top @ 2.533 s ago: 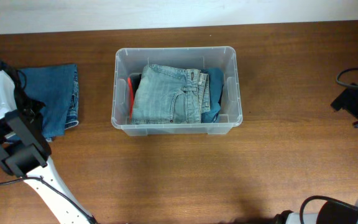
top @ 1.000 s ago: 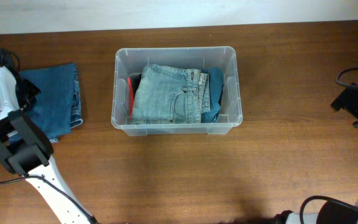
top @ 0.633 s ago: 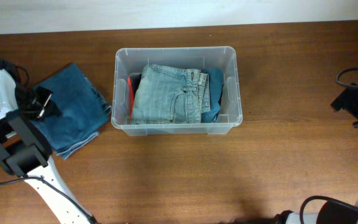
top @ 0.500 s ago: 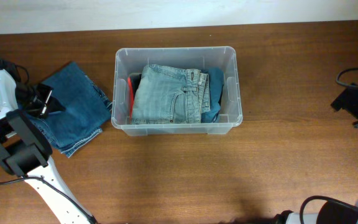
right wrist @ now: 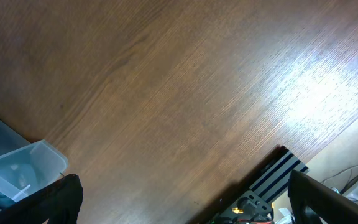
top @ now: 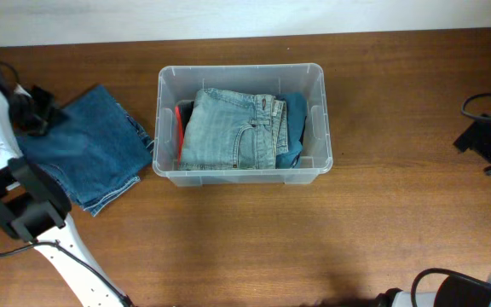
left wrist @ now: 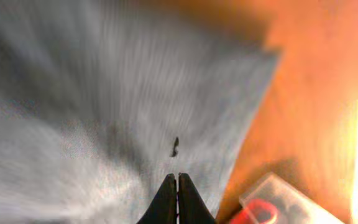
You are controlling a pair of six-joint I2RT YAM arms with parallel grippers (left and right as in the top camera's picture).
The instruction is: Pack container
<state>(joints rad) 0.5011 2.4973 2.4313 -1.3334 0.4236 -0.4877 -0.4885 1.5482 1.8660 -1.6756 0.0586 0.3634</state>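
My left end effector (top: 34,109) sits at the far left of the worktop (top: 382,222), over the far left corner of a folded piece of dark blue denim (top: 92,158). In the left wrist view its fingers (left wrist: 166,199) are pressed together tip to tip. The picture is blurred, and I see no cloth caught between them.

The denim lies flat and skewed, its right corner just beside the container (top: 241,70) but outside it. The clear plastic container stands right of my left end effector, beyond the denim, near the middle of the worktop. Inside it, a red item (top: 178,128) stands against the left wall. A folded pair of light blue jeans (top: 228,128) fills the middle, with a teal garment (top: 295,128) to the right.

My right end effector (right wrist: 184,180) is well apart from the container at the far right edge, fingers spread wide over bare wood, gripping nothing. A corner of the container shows at the left edge of the right wrist view.
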